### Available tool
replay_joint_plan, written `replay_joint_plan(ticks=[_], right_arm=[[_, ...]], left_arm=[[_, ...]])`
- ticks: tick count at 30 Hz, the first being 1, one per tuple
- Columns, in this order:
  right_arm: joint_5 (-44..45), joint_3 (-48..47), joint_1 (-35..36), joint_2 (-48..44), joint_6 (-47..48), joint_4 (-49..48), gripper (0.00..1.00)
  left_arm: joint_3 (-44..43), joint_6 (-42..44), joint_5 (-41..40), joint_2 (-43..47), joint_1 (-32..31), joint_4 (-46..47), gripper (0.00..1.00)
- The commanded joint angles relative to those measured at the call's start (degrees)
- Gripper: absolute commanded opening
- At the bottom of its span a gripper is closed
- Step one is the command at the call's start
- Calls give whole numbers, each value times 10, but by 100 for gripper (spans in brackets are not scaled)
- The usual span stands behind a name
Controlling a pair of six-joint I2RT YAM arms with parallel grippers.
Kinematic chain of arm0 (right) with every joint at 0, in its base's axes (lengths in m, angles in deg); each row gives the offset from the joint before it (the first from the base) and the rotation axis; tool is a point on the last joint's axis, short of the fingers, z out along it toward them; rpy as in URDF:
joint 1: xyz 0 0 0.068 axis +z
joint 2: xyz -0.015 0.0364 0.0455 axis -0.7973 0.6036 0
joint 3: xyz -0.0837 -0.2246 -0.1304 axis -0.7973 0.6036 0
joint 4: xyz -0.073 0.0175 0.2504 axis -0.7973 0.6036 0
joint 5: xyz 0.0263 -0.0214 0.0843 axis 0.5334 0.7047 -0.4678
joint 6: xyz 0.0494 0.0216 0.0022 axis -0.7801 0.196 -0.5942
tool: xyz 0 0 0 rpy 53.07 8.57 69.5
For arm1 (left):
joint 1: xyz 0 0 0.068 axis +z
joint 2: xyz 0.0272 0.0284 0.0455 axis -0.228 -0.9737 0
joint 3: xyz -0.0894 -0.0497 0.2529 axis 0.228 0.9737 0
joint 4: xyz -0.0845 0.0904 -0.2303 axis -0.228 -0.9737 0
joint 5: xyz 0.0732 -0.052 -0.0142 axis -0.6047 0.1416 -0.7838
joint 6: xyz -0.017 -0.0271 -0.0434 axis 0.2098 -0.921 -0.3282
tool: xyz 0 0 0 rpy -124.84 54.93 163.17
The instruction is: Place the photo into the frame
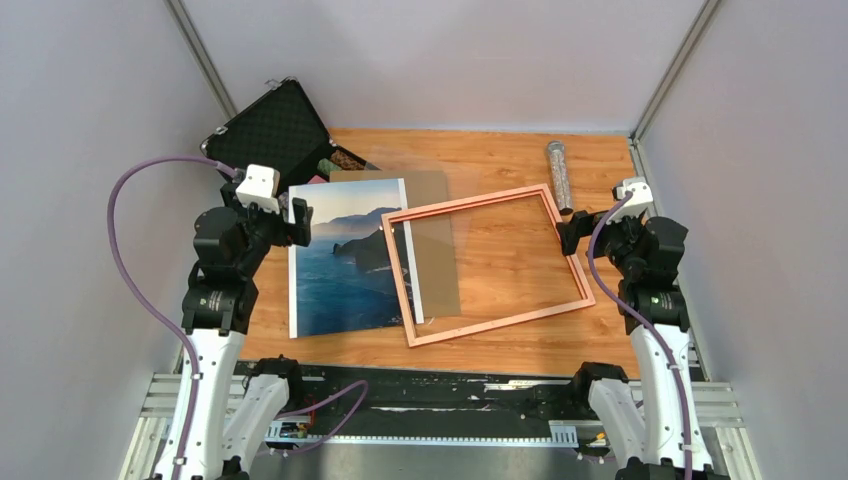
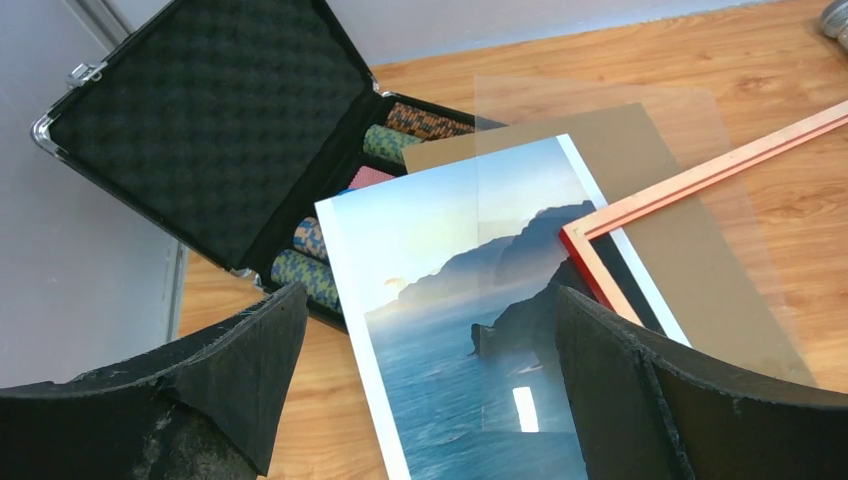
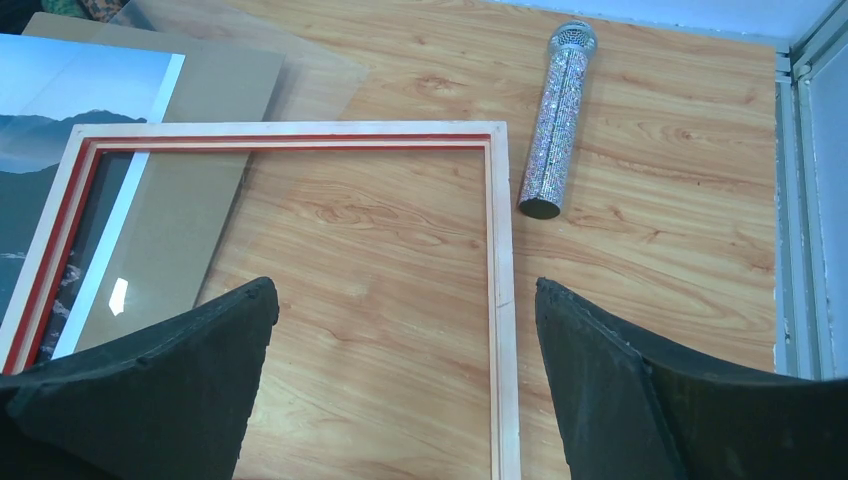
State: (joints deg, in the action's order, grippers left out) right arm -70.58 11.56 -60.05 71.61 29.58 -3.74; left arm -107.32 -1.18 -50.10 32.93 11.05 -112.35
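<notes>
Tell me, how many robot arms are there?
2. The left arm stands beside the photo, its fingers open near the photo's far-left corner. The right arm stands beside the frame, its own fingers open near the frame's right side. None seem hidden.

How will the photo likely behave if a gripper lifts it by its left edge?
The photo looks like a thin flat sheet, so it would probably droop when held by one edge. A glare spot in the left wrist view suggests a smooth surface that may slide on the table. The frame overlaps its right side, so pulling might drag that too.
</notes>
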Motion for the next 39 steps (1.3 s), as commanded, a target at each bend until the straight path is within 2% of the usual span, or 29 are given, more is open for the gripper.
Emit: replay_joint_plan(ticks=[1, 22, 26, 28, 32, 39], right_arm=[[1, 3, 2, -8, 13, -17, 100], [-2, -4, 1, -22, 12, 2, 100], [42, -3, 1, -6, 24, -2, 100], [90, -6, 1, 25, 33, -9, 100], [138, -33, 1, 146, 67, 1, 97], [109, -68, 1, 308, 95, 5, 82]], left_arm=[[5, 7, -6, 1, 1, 22, 100], [11, 4, 3, 6, 0, 25, 100], [10, -1, 14, 7, 0, 23, 100], [10, -5, 20, 6, 1, 22, 100], [11, -8, 36, 5, 1, 23, 100], [17, -3, 43, 8, 1, 25, 100]])
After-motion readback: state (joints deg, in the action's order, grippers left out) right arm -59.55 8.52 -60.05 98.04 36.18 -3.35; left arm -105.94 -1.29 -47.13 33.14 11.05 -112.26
